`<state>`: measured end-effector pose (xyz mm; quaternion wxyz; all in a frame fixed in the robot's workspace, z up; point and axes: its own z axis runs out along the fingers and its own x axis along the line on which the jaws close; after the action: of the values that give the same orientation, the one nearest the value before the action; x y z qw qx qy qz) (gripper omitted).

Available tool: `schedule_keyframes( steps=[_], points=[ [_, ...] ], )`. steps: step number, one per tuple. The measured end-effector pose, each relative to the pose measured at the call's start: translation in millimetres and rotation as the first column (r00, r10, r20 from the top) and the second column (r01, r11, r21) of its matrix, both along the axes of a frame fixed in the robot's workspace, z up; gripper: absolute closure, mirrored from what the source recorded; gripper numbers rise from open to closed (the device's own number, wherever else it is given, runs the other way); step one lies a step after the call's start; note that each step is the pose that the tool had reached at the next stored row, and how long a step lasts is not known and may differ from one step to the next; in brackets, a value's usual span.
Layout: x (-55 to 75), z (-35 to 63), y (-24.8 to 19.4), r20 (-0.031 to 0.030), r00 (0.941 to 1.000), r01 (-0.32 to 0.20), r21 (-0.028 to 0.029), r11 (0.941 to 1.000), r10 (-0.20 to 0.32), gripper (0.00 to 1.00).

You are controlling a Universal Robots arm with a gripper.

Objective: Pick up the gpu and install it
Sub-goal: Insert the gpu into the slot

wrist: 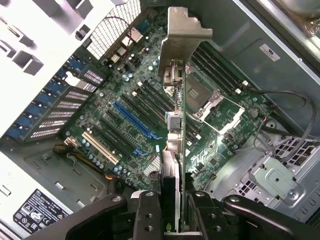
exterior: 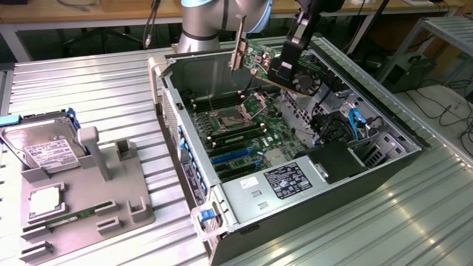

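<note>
above the open computer case (exterior: 399, 166), one claw (exterior: 283, 69) grips one gpu (exterior: 262, 55) — edge-on over the motherboard (wrist: 125, 115).

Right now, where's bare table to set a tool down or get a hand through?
Bare table slats: the strip between the gray fixture and the case, and the stretch on the exterior view's right of the case. Crowded: the fixture's slots, and inside the case, with the jaws holding the gpu over it.
</note>
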<state>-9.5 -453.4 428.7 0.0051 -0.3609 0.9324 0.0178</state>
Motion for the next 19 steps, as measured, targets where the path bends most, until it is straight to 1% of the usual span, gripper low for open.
schedule_keyframes(
  steps=[6,13,16,17,19],
  points=[
    [0.0,-0.1,0.0,0.0,0.9987,-0.051,0.0,0.9987,0.051,0.73],
    [0.0,-0.3,0.0,0.0,0.9945,-0.105,0.0,0.9945,0.105,0.73],
    [0.0,-0.4,0.0,0.0,0.9911,-0.133,0.0,0.9911,0.133,0.73],
    [0.0,-0.4,0.0,0.0,0.9866,-0.163,0.0,0.9866,0.163,0.73],
    [0.0,-0.5,0.0,0.0,0.9837,-0.18,-0.0001,0.9837,0.18,0.73]
  ],
)
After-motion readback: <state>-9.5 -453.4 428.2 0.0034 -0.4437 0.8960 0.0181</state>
